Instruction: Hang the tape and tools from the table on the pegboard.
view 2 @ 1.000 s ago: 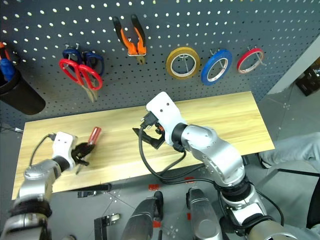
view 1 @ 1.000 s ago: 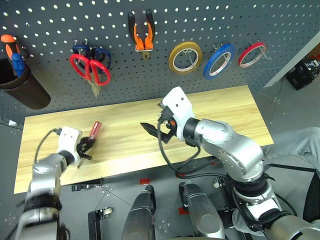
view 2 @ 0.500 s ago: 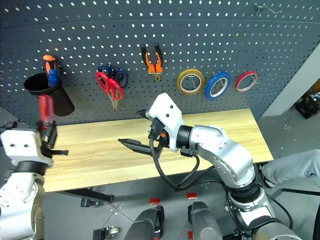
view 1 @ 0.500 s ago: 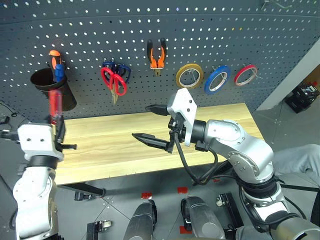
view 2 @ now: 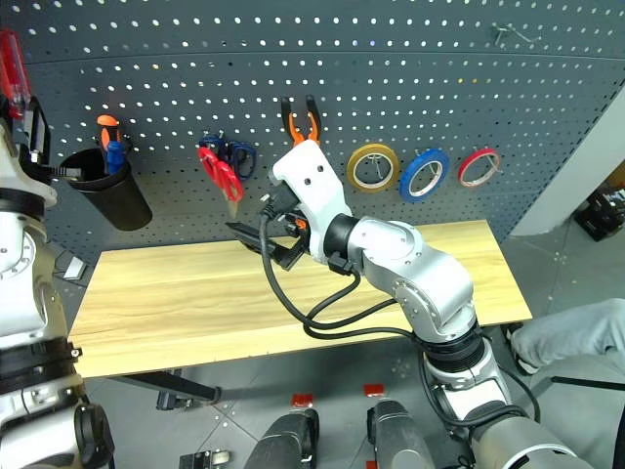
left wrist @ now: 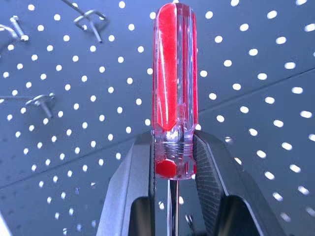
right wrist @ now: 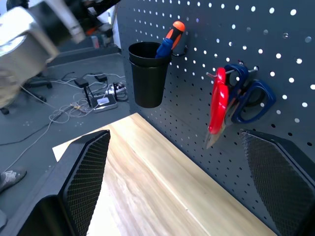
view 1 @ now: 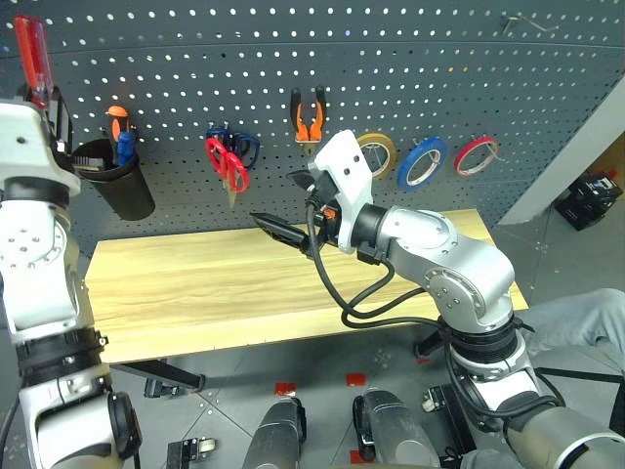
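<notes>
Left fingers (left wrist: 142,167) pinch the screwdriver (left wrist: 174,88) before the pegboard (view 1: 410,78); right fingers (right wrist: 88,167) spread above the table (view 1: 195,293).

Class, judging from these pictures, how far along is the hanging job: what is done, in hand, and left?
Done: the blue tape, red-handled scissors and pliers hang on the pegboard. In hand: the left gripper is shut on the screwdriver, raised before the pegboard. Left: stowing that screwdriver. The right gripper is open, holding nothing.

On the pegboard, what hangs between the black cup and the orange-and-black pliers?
In the left eye view, the red-handled scissors hang between the black cup and the pliers, overlapping blue-handled scissors behind them.
</notes>
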`<state>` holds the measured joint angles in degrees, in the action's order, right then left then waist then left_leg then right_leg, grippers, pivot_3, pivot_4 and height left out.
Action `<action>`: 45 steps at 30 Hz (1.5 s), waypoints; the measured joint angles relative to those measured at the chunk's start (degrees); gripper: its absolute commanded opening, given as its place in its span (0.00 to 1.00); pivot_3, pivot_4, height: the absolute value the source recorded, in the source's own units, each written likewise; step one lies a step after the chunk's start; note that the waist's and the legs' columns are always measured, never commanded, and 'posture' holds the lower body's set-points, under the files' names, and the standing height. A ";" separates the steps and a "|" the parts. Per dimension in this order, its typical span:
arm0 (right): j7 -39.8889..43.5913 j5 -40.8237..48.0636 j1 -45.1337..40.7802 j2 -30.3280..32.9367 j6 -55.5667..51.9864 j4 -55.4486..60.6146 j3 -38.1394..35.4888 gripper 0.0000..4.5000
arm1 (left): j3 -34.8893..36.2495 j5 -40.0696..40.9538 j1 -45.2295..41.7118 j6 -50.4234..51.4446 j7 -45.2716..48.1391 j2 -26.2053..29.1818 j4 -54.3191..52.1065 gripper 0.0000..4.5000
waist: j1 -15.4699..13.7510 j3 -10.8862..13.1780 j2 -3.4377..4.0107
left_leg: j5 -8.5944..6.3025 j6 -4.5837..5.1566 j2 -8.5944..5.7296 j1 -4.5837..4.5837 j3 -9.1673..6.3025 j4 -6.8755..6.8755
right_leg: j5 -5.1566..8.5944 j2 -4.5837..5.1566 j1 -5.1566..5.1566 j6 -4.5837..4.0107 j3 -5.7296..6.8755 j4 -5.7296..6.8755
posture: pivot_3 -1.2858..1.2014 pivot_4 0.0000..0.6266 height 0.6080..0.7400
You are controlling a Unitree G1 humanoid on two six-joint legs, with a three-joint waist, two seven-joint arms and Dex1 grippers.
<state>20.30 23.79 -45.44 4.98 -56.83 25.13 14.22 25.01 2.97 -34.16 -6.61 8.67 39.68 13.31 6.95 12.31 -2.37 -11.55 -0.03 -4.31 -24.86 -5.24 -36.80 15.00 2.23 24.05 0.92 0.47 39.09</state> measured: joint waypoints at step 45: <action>-2.07 -2.66 6.65 3.01 2.21 0.94 1.05 1.00 | -4.30 4.79 25.33 19.21 -5.78 -10.35 -16.10 0.99 | 5.67 -1.86 0.22 | 0.05 -0.04 0.03 0.08 0.00 -0.17 | 0.01 -0.04 0.11 0.02 -0.14 0.78 | 0.43 0.16 1.00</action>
<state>18.23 21.13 -38.78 7.99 -54.62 26.07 15.26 20.71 7.76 -8.84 12.60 2.89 29.33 -2.80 12.63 10.44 -2.14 -11.50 -0.07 -4.28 -24.78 -5.24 -36.97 15.01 2.19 24.16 0.95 0.33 39.87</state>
